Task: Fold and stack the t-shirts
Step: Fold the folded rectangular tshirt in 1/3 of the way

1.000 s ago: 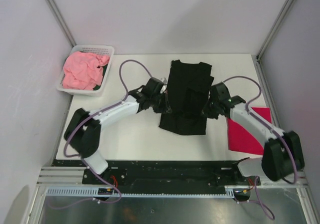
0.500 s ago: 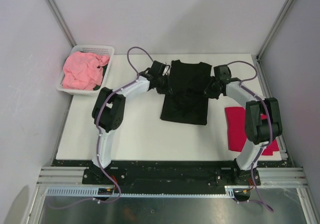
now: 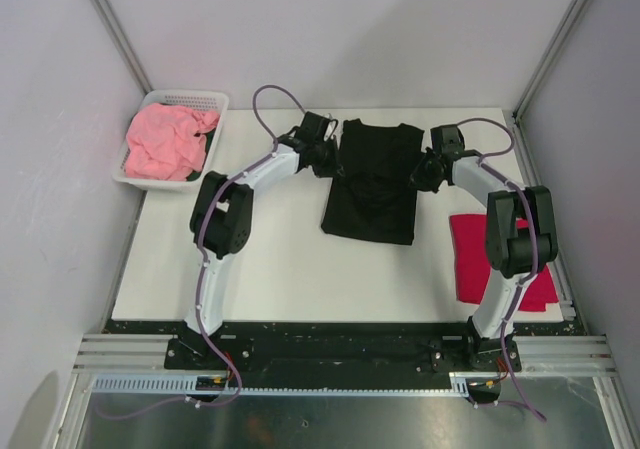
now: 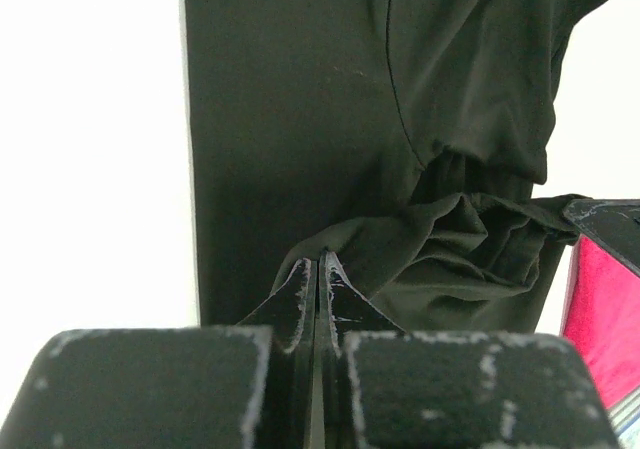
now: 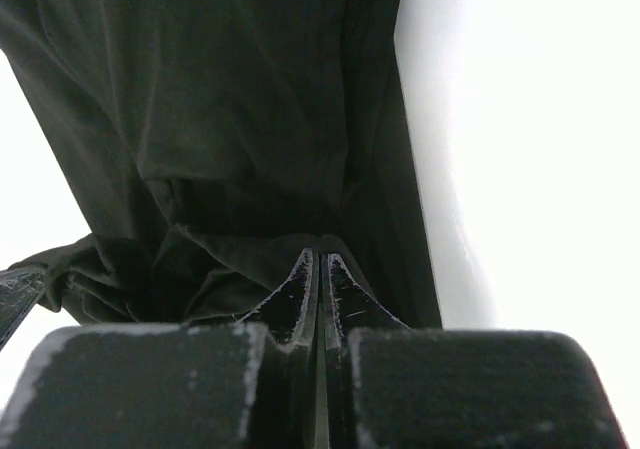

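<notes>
Both arms have stretched farther back, dragging the black t-shirt [image 3: 372, 184] up the white table [image 3: 270, 259], its hem further from the bases. The crimson t-shirt [image 3: 468, 259] lies flat near the right edge, partly hidden by the right arm [image 3: 515, 231]. The left gripper [image 4: 318, 261] and right gripper [image 5: 318, 257] each pinch a side of the black t-shirt. Far left, a white mesh basket [image 3: 186, 97] holds the crumpled salmon t-shirt [image 3: 163, 141] beside pale walls [image 3: 330, 29].

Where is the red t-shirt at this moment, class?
In the top view the red t-shirt lies near the right edge of the table, partly under the right arm, right of the black t-shirt.
</notes>
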### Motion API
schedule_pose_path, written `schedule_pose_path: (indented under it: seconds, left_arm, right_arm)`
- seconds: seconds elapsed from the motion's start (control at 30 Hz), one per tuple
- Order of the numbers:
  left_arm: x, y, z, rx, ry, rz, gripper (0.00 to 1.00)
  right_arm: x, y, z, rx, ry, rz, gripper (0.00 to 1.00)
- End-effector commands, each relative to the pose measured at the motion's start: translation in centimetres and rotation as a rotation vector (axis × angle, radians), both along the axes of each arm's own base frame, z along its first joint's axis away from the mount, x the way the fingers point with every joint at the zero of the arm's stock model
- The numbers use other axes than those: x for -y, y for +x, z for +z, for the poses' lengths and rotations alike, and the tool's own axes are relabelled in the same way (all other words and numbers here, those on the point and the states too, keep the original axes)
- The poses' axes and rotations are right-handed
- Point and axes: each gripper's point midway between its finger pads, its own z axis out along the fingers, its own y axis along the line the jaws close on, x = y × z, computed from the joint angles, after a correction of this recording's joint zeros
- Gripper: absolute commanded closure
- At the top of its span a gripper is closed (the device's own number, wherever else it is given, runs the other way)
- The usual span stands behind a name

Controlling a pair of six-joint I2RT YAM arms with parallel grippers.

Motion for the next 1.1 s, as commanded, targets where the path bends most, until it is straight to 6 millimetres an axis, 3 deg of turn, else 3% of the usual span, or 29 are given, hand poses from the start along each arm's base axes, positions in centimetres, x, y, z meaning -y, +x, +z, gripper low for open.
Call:
schedule_pose_path:
  seconds: [0.0, 0.1, 0.17, 0.23, 0.37, 0.43, 0.5, 0.63, 0.8, 0.93, 1.07]
  left_arm:
    - [-0.2, 1.8, 1.2, 0.044, -0.015, -0.007, 0.99]
    - [-0.2, 2.3, 1.0, 0.043, -0.016, -0.01, 0.97]
    - [-0.2, 2.7, 1.2, 0.054, -0.016, -0.015, 0.88]
    - [-0.4, 3.1, 1.7, 0.07, -0.02, -0.018, 0.78]
    - [-1.6, 3.6, 4.0, 0.114, -0.023, -0.023, 0.47]
    - [-2.5, 3.2, 5.4, 0.144, -0.008, -0.018, 0.37]
    - [-3.3, 2.3, 6.5, 0.157, 0.001, -0.009, 0.35]
    - [-2.9, -0.6, 5.9, 0.114, -0.001, -0.049, 0.54]
    - [-0.7, -3.6, 3.2, 0.04, 0.003, -0.113, 0.86]
    - [0.4, -4.4, 1.7, -0.003, -0.002, -0.128, 0.97]
    - [1.1, -4.0, 0.9, -0.016, -0.009, -0.141, 1.0]
  right_arm:
    - [0.1, 2.4, 1.4, 0.069, 0.003, 0.013, 1.0]
    - [0.2, 2.9, 1.3, 0.068, 0.001, 0.013, 1.0]
    - [0.3, 3.1, 1.2, 0.063, -0.002, 0.016, 0.98]
    - [0.3, 3.2, 1.3, 0.061, -0.007, 0.017, 0.87]
    - [0.9, 3.4, 3.3, 0.089, -0.037, 0.016, 0.58]
    - [1.3, 3.3, 4.7, 0.108, -0.06, 0.012, 0.51]
    - [1.5, 2.9, 5.8, 0.119, -0.079, 0.009, 0.49]
    - [-0.2, 1.3, 6.8, 0.123, -0.127, 0.049, 0.54]
    - [-5.1, 0.1, 5.2, 0.115, -0.119, 0.164, 0.67]
    - [-8.2, 0.0, 3.6, 0.1, -0.073, 0.235, 0.72]
    - [-9.9, 0.7, 1.8, 0.065, -0.066, 0.269, 0.74]
